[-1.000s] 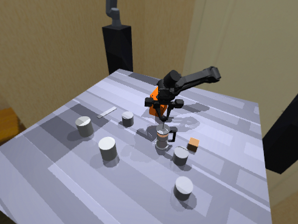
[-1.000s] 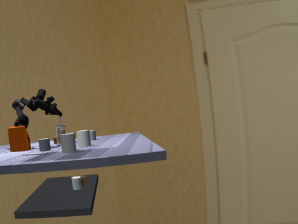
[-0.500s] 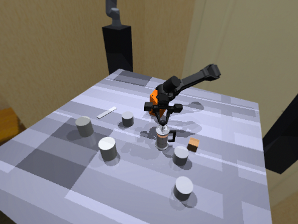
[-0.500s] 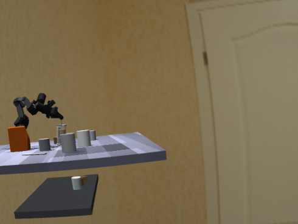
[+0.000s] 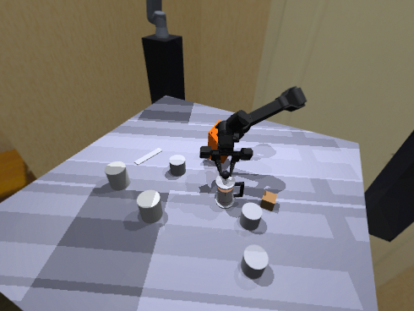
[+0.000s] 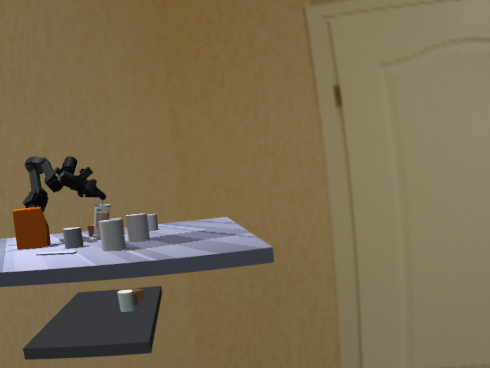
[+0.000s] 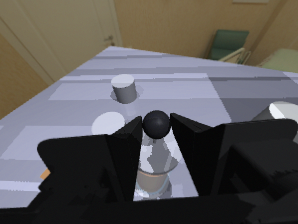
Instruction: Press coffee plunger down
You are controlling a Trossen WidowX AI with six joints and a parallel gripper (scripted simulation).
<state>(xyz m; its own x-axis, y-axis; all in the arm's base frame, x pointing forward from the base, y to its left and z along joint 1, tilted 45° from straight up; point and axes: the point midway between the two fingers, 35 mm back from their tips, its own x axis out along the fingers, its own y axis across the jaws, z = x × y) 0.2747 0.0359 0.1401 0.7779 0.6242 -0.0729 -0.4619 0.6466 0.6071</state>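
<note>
Glass walls of the French press [image 5: 225, 193] show brown coffee filling the lower part of the carafe, under a pale lid. It stands upright near the middle of the grey striped table [image 5: 84, 237], its black handle turned toward the small brown cube [image 5: 269, 199] lying just to that side. The black plunger knob [image 7: 157, 123] sits just above the lid, and the gripper [image 7: 156, 125] is clamped on it, one dark finger pressing each side. The arm reaches down from the orange base [image 5: 215, 136] behind the press. Grey cylinders stand around it: one [image 5: 251, 215] just beside the press, another [image 5: 254, 261] further toward the front edge, a darker one [image 5: 177, 165] behind, and two [image 5: 149, 205] [image 5: 117, 175] well apart on the far side from the cube. A thin white strip [image 5: 148, 155] lies flat beyond them.
</note>
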